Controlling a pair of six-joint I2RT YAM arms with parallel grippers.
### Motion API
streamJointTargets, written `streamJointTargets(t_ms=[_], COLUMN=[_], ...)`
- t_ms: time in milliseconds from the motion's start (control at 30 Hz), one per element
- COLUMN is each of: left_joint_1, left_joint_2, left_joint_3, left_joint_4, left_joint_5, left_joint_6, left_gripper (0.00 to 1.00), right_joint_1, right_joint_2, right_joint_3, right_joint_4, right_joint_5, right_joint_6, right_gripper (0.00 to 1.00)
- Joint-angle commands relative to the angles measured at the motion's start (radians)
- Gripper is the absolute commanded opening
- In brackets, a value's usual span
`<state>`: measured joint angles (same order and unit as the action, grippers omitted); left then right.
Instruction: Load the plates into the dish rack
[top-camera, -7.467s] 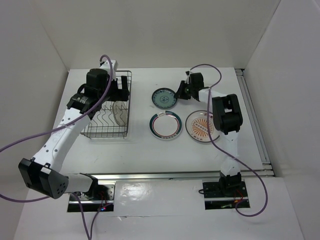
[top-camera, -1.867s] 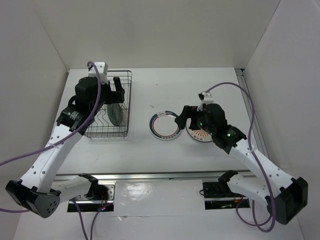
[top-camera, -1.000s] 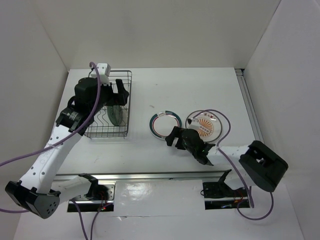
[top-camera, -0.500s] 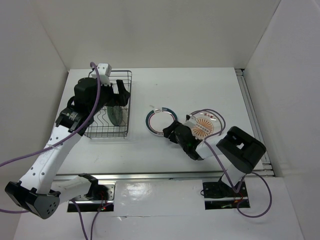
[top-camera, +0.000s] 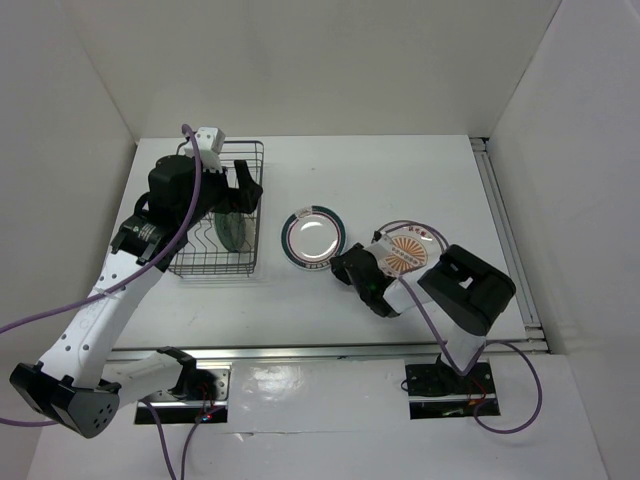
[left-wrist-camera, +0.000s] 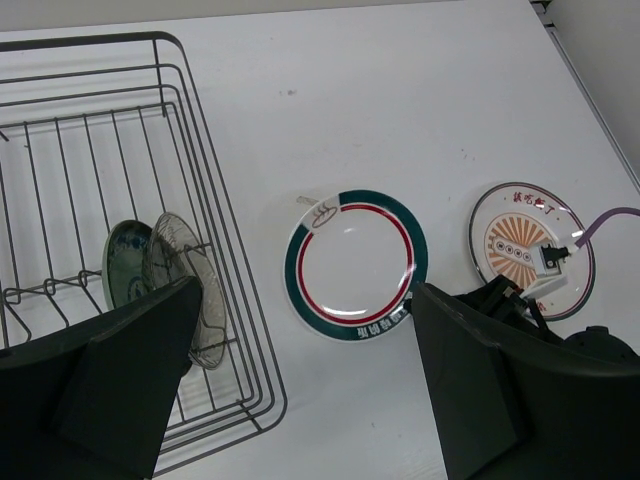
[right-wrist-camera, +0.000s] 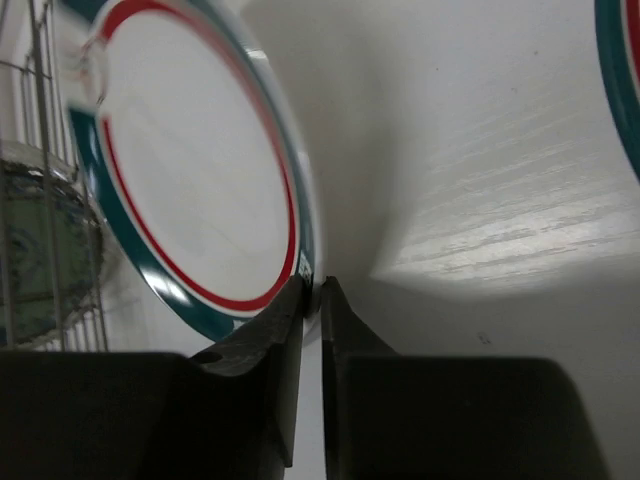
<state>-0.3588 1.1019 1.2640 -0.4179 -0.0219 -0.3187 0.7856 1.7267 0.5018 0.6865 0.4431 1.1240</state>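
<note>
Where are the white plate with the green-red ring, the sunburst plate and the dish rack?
green-red ring plate (left-wrist-camera: 355, 265): left wrist view, its white centre.
sunburst plate (left-wrist-camera: 512, 245): left wrist view, orange centre pattern.
dish rack (left-wrist-camera: 90, 40): left wrist view, top rim wire.

Glossy glazed plate (right-wrist-camera: 185, 185), dk wire rack (left-wrist-camera: 90, 150) (metal), matt wht table (top-camera: 400, 170).

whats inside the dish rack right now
The dish rack holds two plates on edge among its tines: a teal-patterned plate and a pale grey plate. The left arm covers part of the rack, so that part is unseen.
</note>
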Motion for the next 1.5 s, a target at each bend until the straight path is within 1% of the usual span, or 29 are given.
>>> streamJointTargets(t_ms=[0,33,67,100,200,433,467,600,667,800,867,1000,1200,1233,1400,1467], left_joint_1=[0.001,0.001,0.001,0.001,0.001,0.001,0.001,0.001,0.001,0.001,0.001,0.001,0.001,0.001,0.001,0.001], left_joint_2=[-0.014,-0.014,-0.014,-0.014,-0.014,-0.005,-0.005,0.004,0.013,0.032,0.042,0.052,0.085,0.101,0.171,0.183], left_joint_3=[0.011,0.011,0.011,0.011,0.011,0.011,0.011,0.011,0.011,0.011,0.011,0.011,0.011,0.011,0.02,0.02], left_joint_4=[0.051,0.051,0.051,0.051,0.051,0.051,0.051,0.051,0.051,0.051,0.051,0.051,0.062,0.071,0.11,0.125], left_joint_5=[0.013,0.013,0.013,0.013,0.022,0.022,0.022,0.022,0.033,0.051,0.06,0.069,0.103,0.103,0.19,0.2], left_joint_6=[-0.005,-0.005,-0.005,-0.005,-0.005,-0.005,-0.014,-0.014,-0.023,-0.023,-0.032,-0.033,-0.042,-0.042,-0.042,-0.042], left_gripper=[1.0,1.0,1.0,1.0,1.0,1.0,1.0,1.0,1.0,1.0,1.0,1.0,1.0,1.0,1.0,1.0], right_joint_1=[0.007,-0.002,-0.002,-0.002,-0.002,-0.002,-0.002,-0.012,-0.023,-0.032,-0.046,-0.083,-0.083,-0.083,-0.092,-0.092], right_joint_2=[0.027,0.027,0.027,0.036,0.036,-0.044,-0.056,-0.142,-0.177,-0.297,-0.32,-0.36,-0.473,-0.492,-0.618,-0.659], right_joint_3=[0.038,0.047,0.047,0.079,0.113,0.122,0.122,0.122,0.113,0.104,0.104,0.083,0.052,0.052,0.043,0.043], right_joint_4=[-0.1,-0.123,-0.137,-0.156,-0.225,-0.248,-0.248,-0.257,-0.242,-0.216,-0.226,-0.214,-0.15,-0.15,-0.114,-0.137], right_joint_5=[0.057,0.068,0.068,0.08,0.104,0.157,0.184,0.227,0.227,0.24,0.24,0.195,0.111,0.08,-0.052,-0.098], right_joint_6=[0.022,0.032,0.033,0.033,0.045,0.066,0.066,0.076,0.039,-0.038,-0.064,-0.086,-0.191,-0.21,-0.341,-0.355], right_gripper=[0.11,0.08,0.01,0.0,0.0,0.0,0.0,0.0,0.0,0.0,0.0,0.0,0.0,0.0,0.0,0.0])
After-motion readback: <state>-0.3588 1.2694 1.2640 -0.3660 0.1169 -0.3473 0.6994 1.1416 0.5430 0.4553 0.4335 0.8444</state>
